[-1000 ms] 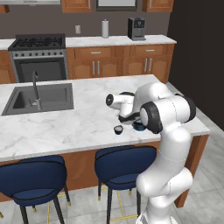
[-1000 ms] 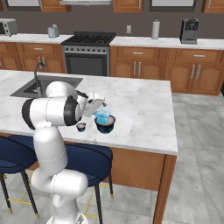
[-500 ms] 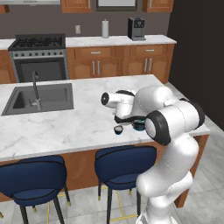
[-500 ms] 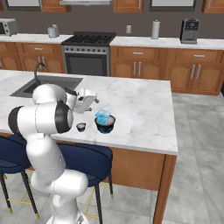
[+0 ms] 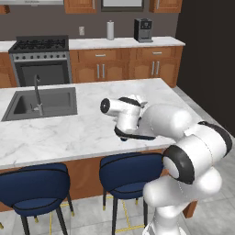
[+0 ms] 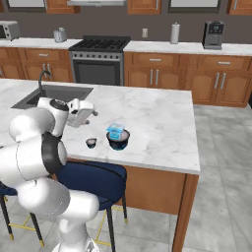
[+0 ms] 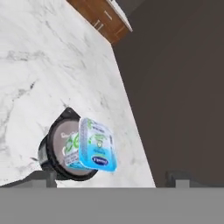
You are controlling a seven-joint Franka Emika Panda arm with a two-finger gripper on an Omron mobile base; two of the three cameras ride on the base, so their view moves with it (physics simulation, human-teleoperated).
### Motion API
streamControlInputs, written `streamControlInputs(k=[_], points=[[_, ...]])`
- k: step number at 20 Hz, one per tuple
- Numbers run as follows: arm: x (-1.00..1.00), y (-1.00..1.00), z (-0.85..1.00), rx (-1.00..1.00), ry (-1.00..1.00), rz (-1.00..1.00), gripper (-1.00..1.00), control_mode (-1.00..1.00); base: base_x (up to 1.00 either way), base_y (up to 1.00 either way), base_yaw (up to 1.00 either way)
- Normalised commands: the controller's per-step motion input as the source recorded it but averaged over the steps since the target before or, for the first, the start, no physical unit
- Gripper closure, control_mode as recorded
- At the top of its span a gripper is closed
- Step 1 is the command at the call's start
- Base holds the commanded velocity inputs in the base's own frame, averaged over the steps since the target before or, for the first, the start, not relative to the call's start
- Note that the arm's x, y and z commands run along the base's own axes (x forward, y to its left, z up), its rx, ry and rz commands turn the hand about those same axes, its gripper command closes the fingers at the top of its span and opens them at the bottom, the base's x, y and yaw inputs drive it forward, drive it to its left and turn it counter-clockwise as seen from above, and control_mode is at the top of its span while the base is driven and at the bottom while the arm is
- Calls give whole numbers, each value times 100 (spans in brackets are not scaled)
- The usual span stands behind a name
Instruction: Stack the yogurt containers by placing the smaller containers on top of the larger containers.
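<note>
**Light-blue cup sits on the dark tub; tiny cup waits alone**

On the marble tabletop, read from left to right in the right base view, the sink comes first, then the robot's hand, which hangs above the near edge of the surface, apart from every container. Its fingertips are too small to read there, and the hand view shows just two dark tips low in the picture, well apart, with nothing between them, so the jaws look open and empty.

Next comes the tiny dark cup, standing by itself on the marble, just beside the stack. To its right stands the wide dark tub with the light-blue cup resting on its pale top. In the hand view the light-blue cup sits toward one side of the tub and not centred.

That placement fits the task: narrower on wider. Judging from this, one stacking step is done and the tiny cup is likely the next to be picked up.
</note>
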Motion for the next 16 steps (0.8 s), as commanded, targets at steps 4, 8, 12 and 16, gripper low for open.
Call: streamControlInputs(k=[4,8,12,16], points=[[-68,26,44,14,-4,-1,-100,-100,0,0,0],[-70,21,33,20,0,0,-100,-100,0,0,0],[-78,15,23,21,0,0,-100,-100,0,0,0],[-75,10,16,20,0,-1,-100,-100,0,0,0]])
